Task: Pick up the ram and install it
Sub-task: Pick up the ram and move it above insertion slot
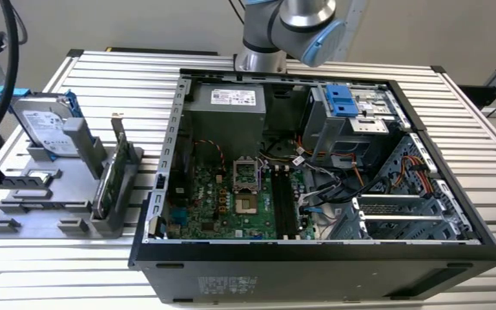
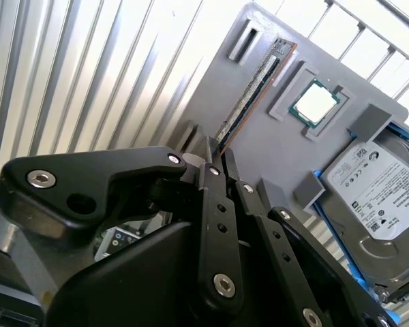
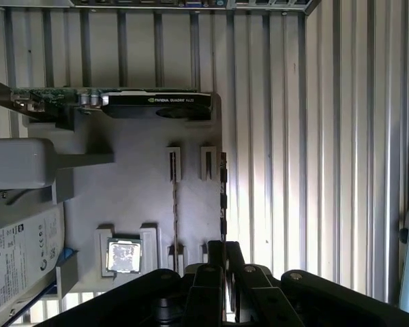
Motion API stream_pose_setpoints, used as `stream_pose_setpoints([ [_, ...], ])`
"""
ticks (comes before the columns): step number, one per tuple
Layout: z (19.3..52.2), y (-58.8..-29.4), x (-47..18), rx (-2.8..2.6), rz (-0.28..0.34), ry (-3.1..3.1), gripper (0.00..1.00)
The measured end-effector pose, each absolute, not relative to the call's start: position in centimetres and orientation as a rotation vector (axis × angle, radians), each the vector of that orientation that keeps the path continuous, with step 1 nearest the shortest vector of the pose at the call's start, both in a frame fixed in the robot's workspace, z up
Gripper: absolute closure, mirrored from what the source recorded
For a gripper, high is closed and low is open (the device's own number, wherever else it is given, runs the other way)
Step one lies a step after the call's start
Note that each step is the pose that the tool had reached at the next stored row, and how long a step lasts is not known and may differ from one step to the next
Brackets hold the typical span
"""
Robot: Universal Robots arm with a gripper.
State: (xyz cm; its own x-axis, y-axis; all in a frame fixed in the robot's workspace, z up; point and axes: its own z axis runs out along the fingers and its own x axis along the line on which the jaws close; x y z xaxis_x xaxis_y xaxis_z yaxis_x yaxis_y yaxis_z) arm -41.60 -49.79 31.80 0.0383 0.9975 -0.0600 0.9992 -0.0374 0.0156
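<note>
**A:** Ram position?

**B:** The ram (image 2: 249, 99) is held on edge above the grey holder plate (image 2: 269, 146), clear of the slot brackets. It runs along the plate's side away from the hard drive. By my judgement it is already lifted.

**A:** Jaws?

**B:** The gripper (image 2: 218, 158) is at the stick's near end. The jaws are drawn in to about the stick's thickness, one tip on either side. I read that as closed on the ram. The first wrist view agrees: the gripper (image 3: 223, 246) sits in line with the board's edge.

**A:** Neighbours?

**B:** The processor chip (image 2: 315, 102) lies in its pocket near the ram, not touching it. The hard drive (image 2: 375, 184) is beyond that. The green card (image 1: 110, 184) stands upright on the plate's side toward the open computer case (image 1: 317, 271). Everything rests on the slatted table (image 1: 480, 129).

**A:** Notes for the carry?

**B:** The grip is at one end, not mid-length, so the far end will probably lag or tip.
- Carry it over to the computer case, slowly and without twist.
- Keep the stick level on the way.
- Main risk is the thin board pivoting or slipping in the jaws.
</note>
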Motion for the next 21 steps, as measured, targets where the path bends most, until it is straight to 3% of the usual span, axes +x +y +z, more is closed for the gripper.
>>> stream_pose_setpoints([
  [21,32.24,-49.78,-41.59,2.225,-0.05,2.142,1.0],
])
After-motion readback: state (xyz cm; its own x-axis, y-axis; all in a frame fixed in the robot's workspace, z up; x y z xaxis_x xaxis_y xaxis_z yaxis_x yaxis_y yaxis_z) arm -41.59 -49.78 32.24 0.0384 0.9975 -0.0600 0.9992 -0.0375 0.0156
